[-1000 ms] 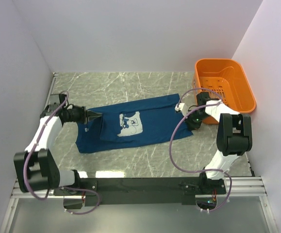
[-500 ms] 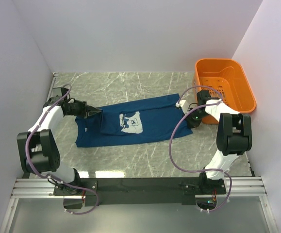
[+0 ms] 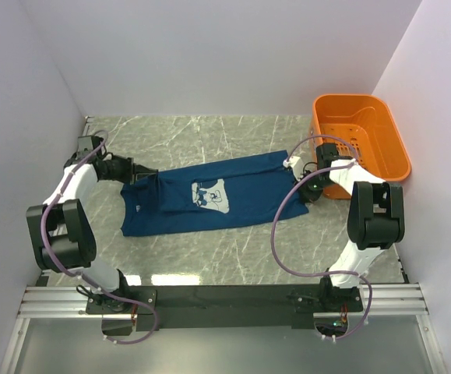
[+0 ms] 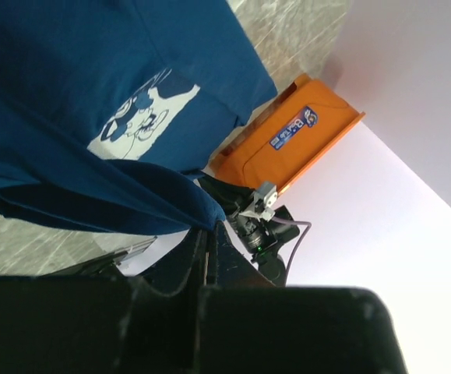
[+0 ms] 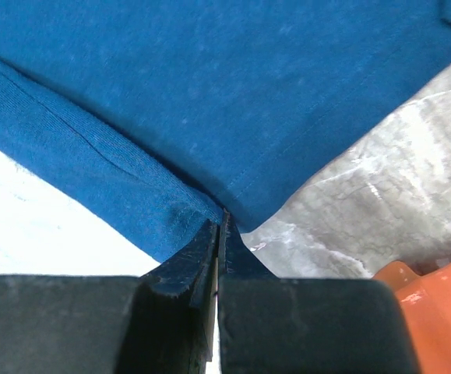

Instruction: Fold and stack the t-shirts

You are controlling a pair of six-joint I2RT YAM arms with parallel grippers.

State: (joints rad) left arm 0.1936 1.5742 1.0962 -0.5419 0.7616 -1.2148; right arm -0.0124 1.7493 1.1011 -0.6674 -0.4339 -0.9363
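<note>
Drawing the left hand (image 4: 209, 243) back toward the left wall (image 3: 30, 117) since a second ago, and dragging the doubled-over shoulder flap along with it, the t-shirt (image 3: 202, 206) not yet lying flat. Pinching fully closed on a peaked fold of blue cloth at the sleeve end. Clamping the right hand (image 5: 219, 231) fully shut as well, gripping the hem corner at the opposite end, just above the tabletop (image 5: 365, 187). Stretching the t-shirt between both hands across the middle of the marble tabletop, print (image 3: 209, 196) facing up, right end lying near the orange basket (image 3: 361, 144) at the far right corner.

Judging from this, still partway through folding: far long edge already folded over part of the print, nothing stacked. Next, probably needing both ends lowered and released so the cloth is resting flat, then regripping along the other long edge and carrying it over the print, keeping tension even to avoid bunching.
</note>
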